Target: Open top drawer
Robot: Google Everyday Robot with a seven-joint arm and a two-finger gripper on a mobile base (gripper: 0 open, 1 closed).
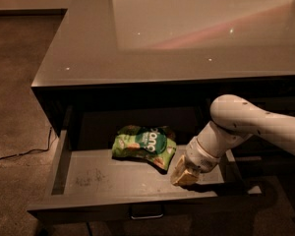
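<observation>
Now, your wide dark grey-black top drawer [88, 177] stands pulled out across the lower half of the frame, with its pale scuffed floor showing and its small rectangular loop handle [146, 212] at bottom centre. Your end effector [186, 175] is down inside it, right of centre, just behind the front panel; wide or narrow, you can't tell. A crumpled green snack bag [145, 144] lies just to its left. The glossy grey worktop [187, 33] fills the top.

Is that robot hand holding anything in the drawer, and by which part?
It cannot be told. The end effector sits low inside the open top drawer, near its front wall, right of the green snack bag; no grip on anything shows.
</observation>
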